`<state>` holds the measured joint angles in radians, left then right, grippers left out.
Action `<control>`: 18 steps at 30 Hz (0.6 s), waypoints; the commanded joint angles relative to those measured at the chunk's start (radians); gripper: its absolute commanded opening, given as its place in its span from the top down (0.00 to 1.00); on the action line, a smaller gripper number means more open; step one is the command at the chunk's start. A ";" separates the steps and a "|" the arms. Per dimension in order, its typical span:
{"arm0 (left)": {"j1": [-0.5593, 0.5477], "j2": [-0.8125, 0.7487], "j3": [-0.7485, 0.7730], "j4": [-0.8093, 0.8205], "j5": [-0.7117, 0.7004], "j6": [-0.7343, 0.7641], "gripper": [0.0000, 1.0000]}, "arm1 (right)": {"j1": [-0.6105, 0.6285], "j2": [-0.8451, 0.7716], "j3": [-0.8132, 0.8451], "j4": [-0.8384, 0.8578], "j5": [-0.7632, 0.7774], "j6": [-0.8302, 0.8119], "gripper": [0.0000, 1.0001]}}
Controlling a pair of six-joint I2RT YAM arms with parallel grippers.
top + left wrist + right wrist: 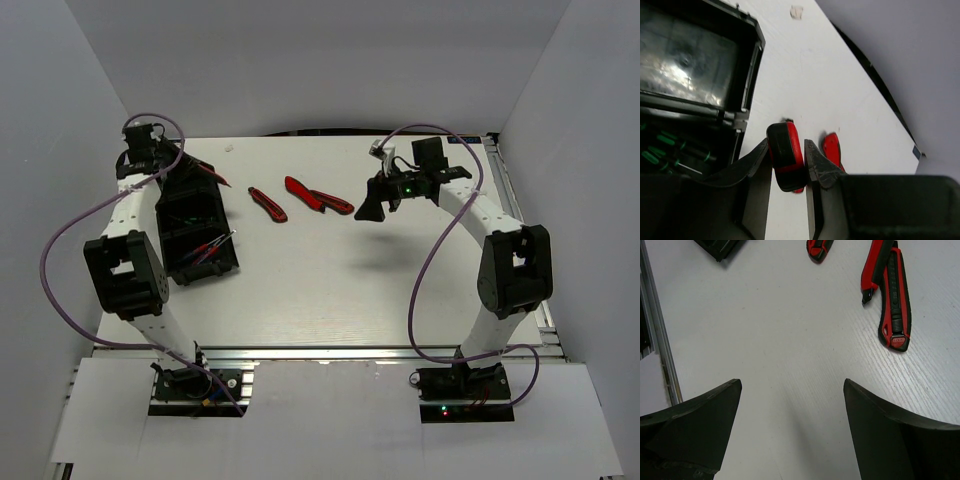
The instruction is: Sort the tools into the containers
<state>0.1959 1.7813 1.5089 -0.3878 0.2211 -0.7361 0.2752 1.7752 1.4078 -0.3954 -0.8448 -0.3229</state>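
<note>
My left gripper (786, 144) is shut on a red-and-black tool handle (786, 162), held just right of the far bin's wall; in the top view the gripper (200, 172) is at the far left. Three black bins stand end to end on the left: the far one (188, 203) (747, 60) looks empty, and the near one (222, 262) (725, 150) holds thin screwdrivers (208, 248). Three red-and-black knives lie on the table. My right gripper (371, 209) (792, 383) hangs open and empty above bare table, right of the knives.
A second red piece (831, 147) shows just right of my left finger; I cannot tell whether it belongs to the held tool. Purple cables loop over both arms. A metal rail (660, 350) runs along the table's right edge. White walls enclose the table.
</note>
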 commanded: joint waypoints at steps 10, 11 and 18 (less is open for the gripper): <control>0.062 0.064 0.063 0.181 -0.246 -0.031 1.00 | -0.002 -0.017 0.034 -0.039 -0.028 -0.068 0.11; 0.062 0.069 0.062 0.222 -0.244 -0.028 1.00 | -0.002 -0.016 0.034 -0.040 -0.030 -0.085 0.11; 0.057 0.060 0.001 0.300 -0.273 -0.039 1.00 | -0.002 0.003 0.048 -0.072 -0.069 -0.148 0.11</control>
<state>0.2588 1.8877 1.5227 -0.1757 -0.0280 -0.7681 0.2752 1.7752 1.4109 -0.4450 -0.8680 -0.4191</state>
